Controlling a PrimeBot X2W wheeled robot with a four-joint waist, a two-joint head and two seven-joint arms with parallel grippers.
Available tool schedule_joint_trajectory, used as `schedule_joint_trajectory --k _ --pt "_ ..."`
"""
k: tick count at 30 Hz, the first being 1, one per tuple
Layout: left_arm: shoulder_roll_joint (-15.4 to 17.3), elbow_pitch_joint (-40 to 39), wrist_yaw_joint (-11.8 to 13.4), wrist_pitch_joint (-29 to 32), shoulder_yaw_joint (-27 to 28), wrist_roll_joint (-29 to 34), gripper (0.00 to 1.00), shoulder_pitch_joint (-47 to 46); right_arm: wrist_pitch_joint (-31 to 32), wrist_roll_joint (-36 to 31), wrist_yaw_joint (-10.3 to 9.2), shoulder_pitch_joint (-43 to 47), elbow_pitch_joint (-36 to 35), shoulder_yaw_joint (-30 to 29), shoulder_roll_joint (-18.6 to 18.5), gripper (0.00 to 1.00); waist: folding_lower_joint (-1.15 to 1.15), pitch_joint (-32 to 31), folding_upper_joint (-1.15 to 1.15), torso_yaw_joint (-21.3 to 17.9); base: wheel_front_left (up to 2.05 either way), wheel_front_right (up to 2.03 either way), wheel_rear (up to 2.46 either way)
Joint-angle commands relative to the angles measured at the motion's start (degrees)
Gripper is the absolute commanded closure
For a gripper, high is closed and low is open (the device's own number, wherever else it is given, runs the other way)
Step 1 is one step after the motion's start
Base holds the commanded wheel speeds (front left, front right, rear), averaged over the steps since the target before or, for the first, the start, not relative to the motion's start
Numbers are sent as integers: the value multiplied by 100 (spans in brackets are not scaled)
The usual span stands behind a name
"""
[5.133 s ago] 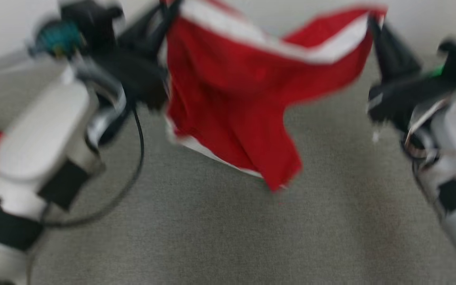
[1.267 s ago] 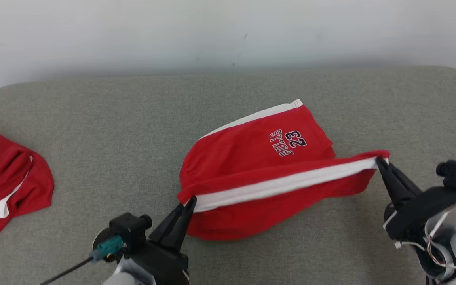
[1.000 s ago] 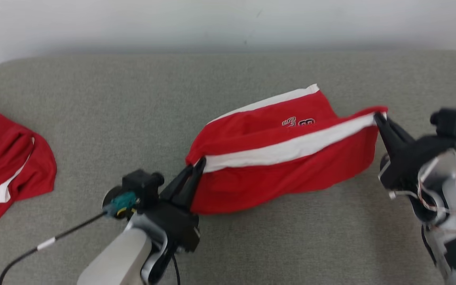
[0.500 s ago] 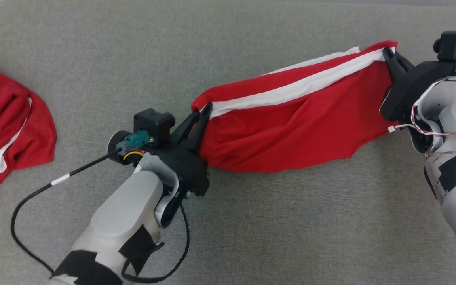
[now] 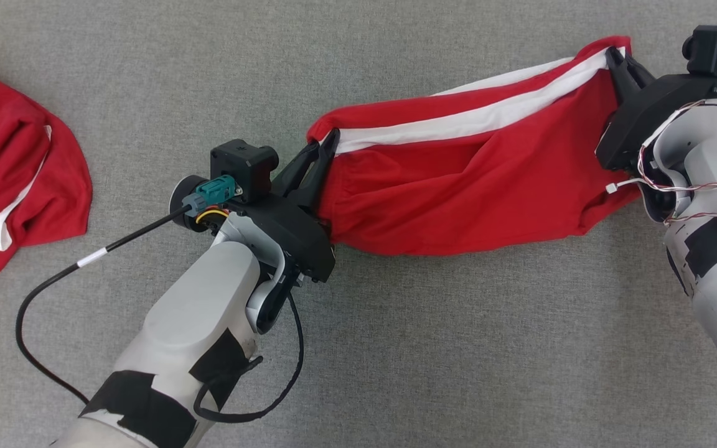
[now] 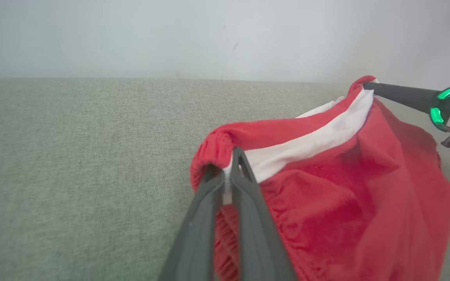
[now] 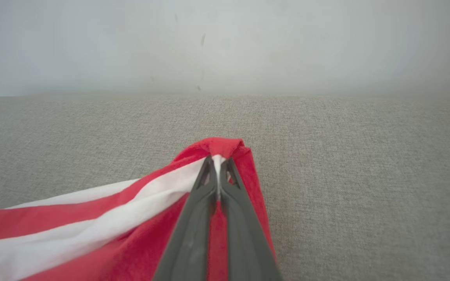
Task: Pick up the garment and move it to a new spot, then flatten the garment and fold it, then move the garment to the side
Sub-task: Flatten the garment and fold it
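Garment (image 5: 470,186) strung between left tool (image 5: 332,135) and right tool (image 5: 612,55), each clamped on its striped edge; an uneven pull might slip one corner and bunch it on the cushion (image 5: 458,348)

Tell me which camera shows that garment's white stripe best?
The head view: the white stripe runs whole across the red garment, from left gripper to right gripper. The left wrist view foreshortens it; the right wrist view cuts off its far part.
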Motion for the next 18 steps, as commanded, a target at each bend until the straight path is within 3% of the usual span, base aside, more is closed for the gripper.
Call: schedule_joint_trajectory --k 1,2,3,9,18 --pt "-18 21 -4 -19 31 52 100 9 -75 67 6 -23 51 40 11 67 0 -21 -1 -4 0 0 0" --pt "-26 11 -4 -19 51 91 58 27 -116 96 6 -27 93 61 20 25 0 -45 -1 -6 0 0 0" --pt "-30 -5 -4 -19 83 121 0 60 -144 127 6 -20 126 92 21 0 0 -74 -1 -8 0 0 0" --pt "1 -132 3 -20 384 343 0 455 -273 394 6 264 162 367 -63 0 0 -387 -1 -28 0 0 0" --pt "146 -1064 117 -19 1583 1061 0 1655 -308 907 6 1067 -109 849 -407 0 0 -973 -1 18 0 0 0"
